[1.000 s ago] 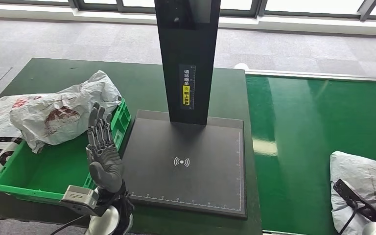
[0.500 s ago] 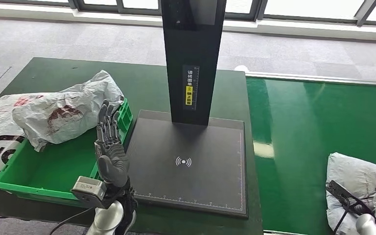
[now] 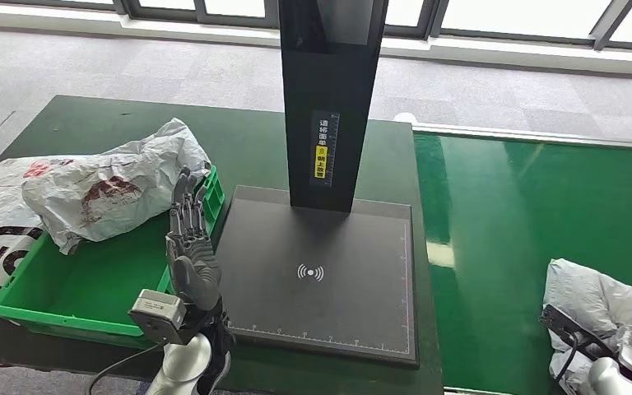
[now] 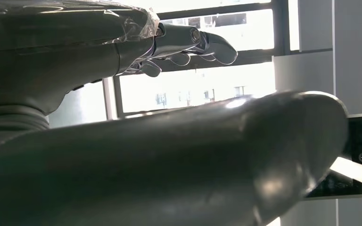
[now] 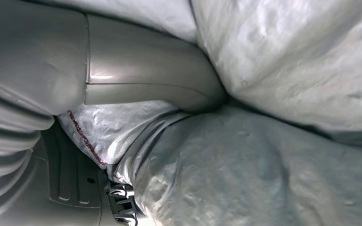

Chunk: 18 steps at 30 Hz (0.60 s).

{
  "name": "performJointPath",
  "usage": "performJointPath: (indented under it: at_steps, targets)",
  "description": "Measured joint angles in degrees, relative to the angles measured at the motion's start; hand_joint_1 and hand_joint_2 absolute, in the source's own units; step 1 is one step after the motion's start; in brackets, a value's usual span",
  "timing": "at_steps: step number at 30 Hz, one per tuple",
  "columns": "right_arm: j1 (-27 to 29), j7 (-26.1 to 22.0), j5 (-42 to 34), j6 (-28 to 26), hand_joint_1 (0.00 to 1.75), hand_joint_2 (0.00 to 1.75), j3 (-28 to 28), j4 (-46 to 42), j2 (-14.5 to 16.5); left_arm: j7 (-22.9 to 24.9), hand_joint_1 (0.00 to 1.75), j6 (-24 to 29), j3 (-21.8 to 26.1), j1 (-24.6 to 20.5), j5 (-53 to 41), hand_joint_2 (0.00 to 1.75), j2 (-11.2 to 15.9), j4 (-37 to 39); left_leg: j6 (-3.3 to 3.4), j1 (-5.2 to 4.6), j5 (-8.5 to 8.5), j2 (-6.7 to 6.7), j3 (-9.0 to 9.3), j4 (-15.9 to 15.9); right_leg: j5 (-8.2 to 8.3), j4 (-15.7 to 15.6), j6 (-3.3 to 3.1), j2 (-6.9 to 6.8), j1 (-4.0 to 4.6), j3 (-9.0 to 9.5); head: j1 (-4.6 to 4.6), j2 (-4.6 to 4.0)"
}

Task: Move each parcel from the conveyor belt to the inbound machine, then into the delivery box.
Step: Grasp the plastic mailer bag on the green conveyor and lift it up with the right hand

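parcel [image 3: 583,298] crumpled, right hand [image 5: 122,80] gripping it

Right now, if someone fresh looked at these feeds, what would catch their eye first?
Probably the tall black scanner column rising from the dark scan plate at centre. Next, the left hand raised with fingers spread beside the green box, where crumpled parcels lie. At the belt's near right, the right hand presses into a grey parcel.

Right hand [image 5: 122,80] mostly buried in the grey parcel [image 3: 586,300], its fingers hidden.
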Motion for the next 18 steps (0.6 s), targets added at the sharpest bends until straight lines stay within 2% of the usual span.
performJointPath:
  at_steps: [10,16,18]
  targets:
    - [1.7,-4.9,-4.6,-8.3,1.75,1.75,1.8,-3.1,1.6,0.0,0.0,0.6,0.0,0.0,0.0,0.0,0.0,0.3,0.05,-0.03,-0.08,0.29,-0.04,0.0,0.04,0.0,0.03,0.2,0.02,-0.07,0.02,0.0]
    - [2.7,-9.6,-11.0,-19.1,1.75,1.75,2.2,-7.9,4.4,0.0,0.0,1.3,0.0,0.9,-0.4,0.0,0.0,-0.6,0.02,-0.17,-0.02,0.46,-0.27,0.0,0.12,0.2,0.04,0.41,-0.09,-0.42,0.02,0.0]
    - [2.8,-11.0,-12.4,-21.0,1.75,1.75,2.2,-9.4,5.6,-0.1,0.0,1.4,0.0,1.1,-0.5,0.0,0.0,-0.8,0.04,-0.29,0.08,0.32,-0.34,0.0,0.11,0.3,0.05,0.29,-0.22,-0.56,0.02,0.0]
